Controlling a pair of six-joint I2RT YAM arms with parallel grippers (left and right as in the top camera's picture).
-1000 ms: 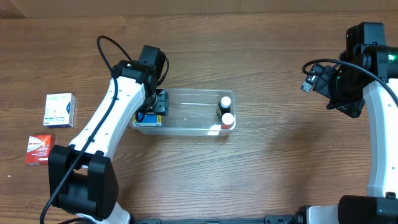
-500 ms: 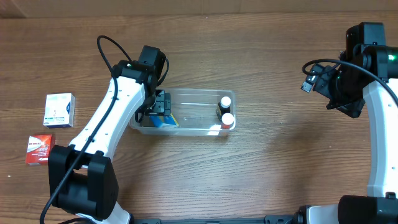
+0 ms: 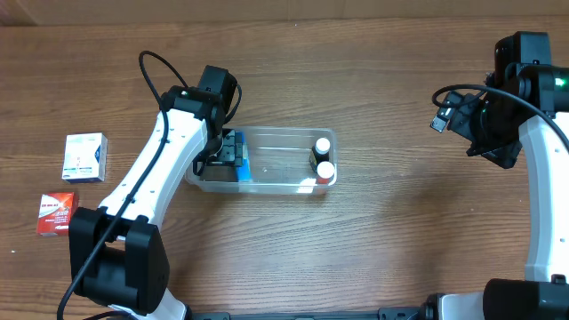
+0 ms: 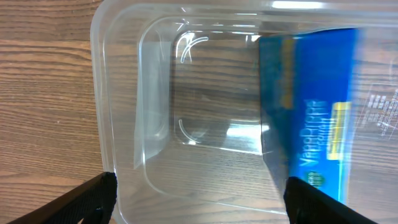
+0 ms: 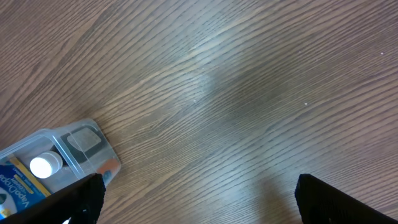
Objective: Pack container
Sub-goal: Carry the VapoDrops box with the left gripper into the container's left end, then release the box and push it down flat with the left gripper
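The clear container (image 3: 276, 132) lies mid-table. My left gripper (image 3: 228, 149) hovers over its left end, open and empty; in the left wrist view my jaws (image 4: 199, 202) straddle the container's wall (image 4: 118, 124). A blue box (image 3: 243, 167) sits inside the container just right of the gripper, blurred in the left wrist view (image 4: 311, 112). Two white-capped bottles (image 3: 324, 156) stand at the container's right end. My right gripper (image 3: 462, 116) is open and empty, far to the right above bare wood (image 5: 199, 199).
A white box (image 3: 85, 156) and a red box (image 3: 56, 213) lie on the table at the far left. The right wrist view catches the container's end (image 5: 81, 140) with one bottle cap (image 5: 42, 165).
The blue box has moved from under the left gripper to the right inside the container and is free of the jaws. The container has stayed in place. The right arm has not moved.
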